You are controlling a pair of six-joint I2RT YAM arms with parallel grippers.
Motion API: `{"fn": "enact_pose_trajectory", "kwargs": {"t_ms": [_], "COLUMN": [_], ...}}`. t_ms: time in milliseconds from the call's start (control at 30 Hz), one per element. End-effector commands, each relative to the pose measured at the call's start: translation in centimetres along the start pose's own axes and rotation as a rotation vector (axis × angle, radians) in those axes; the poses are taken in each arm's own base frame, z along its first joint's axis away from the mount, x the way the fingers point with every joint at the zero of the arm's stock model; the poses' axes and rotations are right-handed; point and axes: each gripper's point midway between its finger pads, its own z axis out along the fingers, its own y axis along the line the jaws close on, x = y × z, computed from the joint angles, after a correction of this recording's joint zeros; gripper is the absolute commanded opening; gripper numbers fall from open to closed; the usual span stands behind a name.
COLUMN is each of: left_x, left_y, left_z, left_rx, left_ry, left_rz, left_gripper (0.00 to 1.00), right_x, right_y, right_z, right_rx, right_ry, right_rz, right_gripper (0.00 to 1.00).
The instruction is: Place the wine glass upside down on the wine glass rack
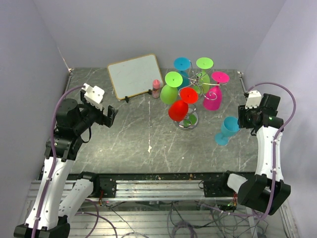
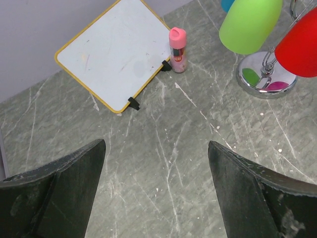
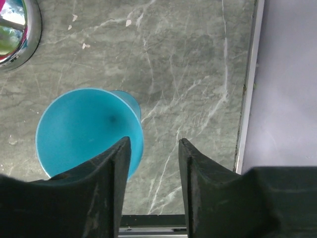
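Note:
A blue wine glass stands on the table at the right; in the right wrist view the glass fills the lower left. My right gripper hovers just right of it. Its jaws are partly apart with only bare table between them, and the left finger overlaps the glass's rim. The wine glass rack, silver wire on a shiny round base, carries several coloured glasses hanging upside down. My left gripper is wide open over bare table at the left.
A yellow-framed whiteboard leans at the back, with a small pink bottle beside it. The table's right edge rail and the wall lie close to my right gripper. The rack's base shows at the left wrist view's top right.

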Motion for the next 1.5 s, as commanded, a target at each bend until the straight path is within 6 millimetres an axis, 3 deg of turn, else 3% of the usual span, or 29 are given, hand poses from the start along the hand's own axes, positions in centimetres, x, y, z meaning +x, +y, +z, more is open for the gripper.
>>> {"fn": "enact_pose_trajectory", "kwargs": {"t_ms": [0, 433, 633, 867, 967, 1200, 1467], "left_x": [-0.7, -0.9, -1.0, -1.1, -1.2, -3.0, -4.7], "left_y": [0.0, 0.3, 0.5, 0.7, 0.9, 1.9, 2.8], "left_z": [0.3, -0.4, -0.7, -0.9, -1.1, -2.3, -3.4], "left_rx": [0.019, -0.001, -0.013, -0.024, -0.036, -0.117, -0.177], "left_ry": [-0.036, -0.051, -0.056, -0.06, -0.062, -0.111, -0.14], "left_rz": [0.02, 0.031, 0.037, 0.036, 0.031, 0.019, -0.021], "left_gripper": [0.94, 0.94, 0.94, 0.94, 0.94, 0.97, 0.97], "right_x": [0.6, 0.9, 0.9, 0.2, -0.5, -5.1, -13.7], "right_y": [0.1, 0.9, 1.0, 1.1, 0.7, -1.2, -5.6], "right_z": [0.8, 1.6, 1.7, 1.2, 0.4, -3.6, -11.9], "right_rx": [-0.016, -0.078, -0.086, -0.091, -0.066, 0.035, 0.269], "right_ry": [0.012, 0.043, 0.044, 0.02, -0.004, -0.125, -0.357], "right_rz": [0.01, 0.013, 0.014, 0.006, -0.002, -0.029, -0.033], "right_gripper": [0.4, 0.2, 0.16, 0.01, 0.0, 0.0, 0.0]}}
